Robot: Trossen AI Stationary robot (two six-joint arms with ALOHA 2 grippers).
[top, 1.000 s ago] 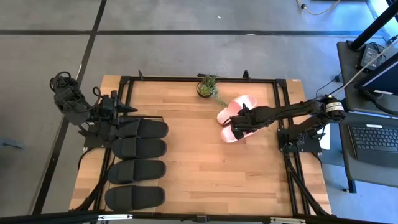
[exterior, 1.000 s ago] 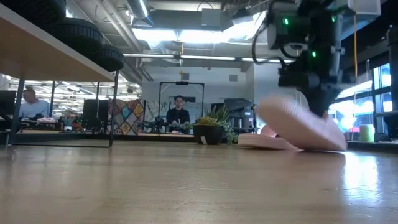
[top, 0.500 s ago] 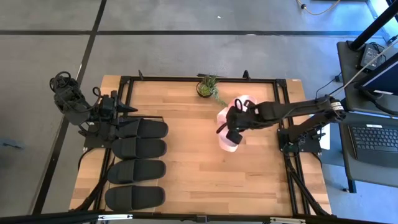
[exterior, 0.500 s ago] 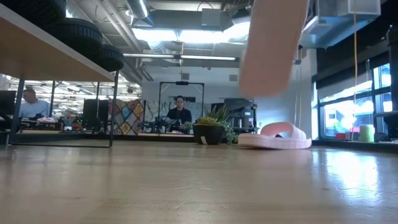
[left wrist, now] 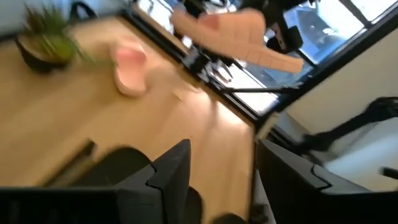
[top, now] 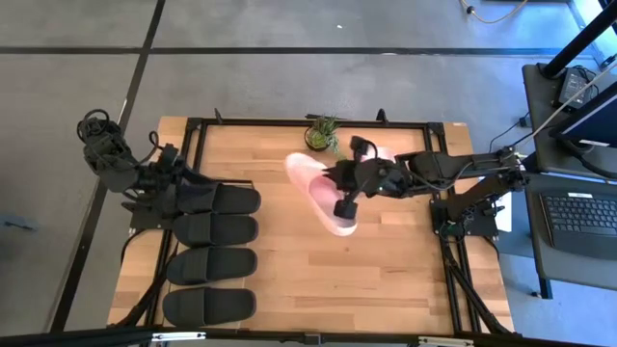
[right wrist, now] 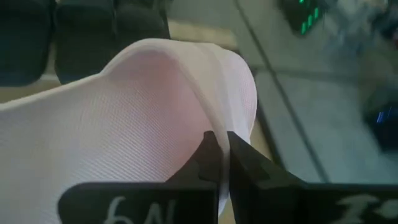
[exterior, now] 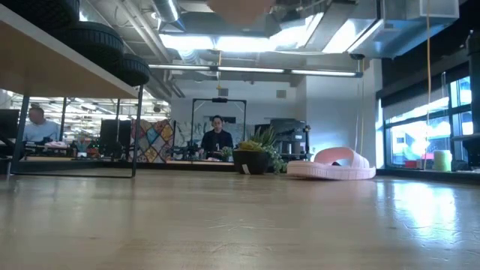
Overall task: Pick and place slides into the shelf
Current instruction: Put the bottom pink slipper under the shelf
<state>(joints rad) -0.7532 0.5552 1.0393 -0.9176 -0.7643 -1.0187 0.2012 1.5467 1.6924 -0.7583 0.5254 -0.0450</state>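
Observation:
My right gripper [top: 343, 196] is shut on a pale pink slide [top: 320, 196] and holds it high over the table's middle. Only this slide's underside [exterior: 240, 6] shows at the top of the low view. A second pink slide [exterior: 334, 165] lies flat on its sole on the table, near the far right. Several black slides [top: 214, 229] lie side by side on the shelf [exterior: 67, 75] at the table's left. My left gripper [top: 181, 175] hovers open by the farthest black slide and touches nothing. My right gripper pinches the edge of the pink slide's wide strap [right wrist: 214, 124] between its two fingers [right wrist: 239, 158]. The fingers reach in from the table's right, slanting down. The slide hangs tilted, lifted clear of the table.
A small potted plant [top: 323, 135] stands at the table's far edge, close behind the held slide. Bare wood lies between the black slides and the right arm. People sit in the room beyond the table.
My right gripper has risen and gone toward the table's left with the pink slide, rolling its wrist. The slide, earlier tipped with one end on the table beside the other pink one, now hangs clear. My left gripper has rolled in place.

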